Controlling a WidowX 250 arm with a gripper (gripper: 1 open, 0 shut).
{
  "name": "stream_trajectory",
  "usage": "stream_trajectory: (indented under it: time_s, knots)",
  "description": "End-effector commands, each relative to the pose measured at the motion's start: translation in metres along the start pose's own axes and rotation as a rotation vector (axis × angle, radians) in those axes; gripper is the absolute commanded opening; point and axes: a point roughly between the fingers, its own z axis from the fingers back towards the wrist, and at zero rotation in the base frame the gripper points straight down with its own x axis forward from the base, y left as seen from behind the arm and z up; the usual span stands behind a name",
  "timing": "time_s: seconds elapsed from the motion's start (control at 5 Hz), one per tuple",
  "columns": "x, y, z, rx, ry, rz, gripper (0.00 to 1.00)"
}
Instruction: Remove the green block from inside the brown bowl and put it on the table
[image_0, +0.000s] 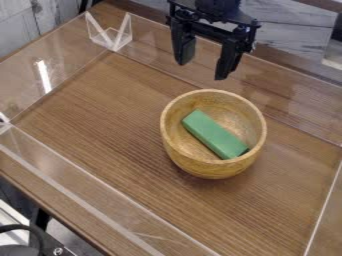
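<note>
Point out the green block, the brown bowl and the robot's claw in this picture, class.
green block (215, 135): camera view, middle of its top face.
brown bowl (201, 163): camera view, front outer wall.
claw (202, 58): camera view, gap midway between the open fingertips.

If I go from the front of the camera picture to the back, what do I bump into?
Clear front wall → brown bowl holding the green block → open gripper hanging above the table.

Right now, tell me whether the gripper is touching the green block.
Apart. The camera view shows the gripper open, hanging above and behind the brown bowl, with bare table between its fingertips and the green block lying inside.
</note>
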Motion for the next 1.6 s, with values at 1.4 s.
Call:
stream_trajectory:
  time_s: [1.4]
  knots:
    - [-0.011, -0.067, 0.000, -0.108, -0.104, 0.864, 1.00]
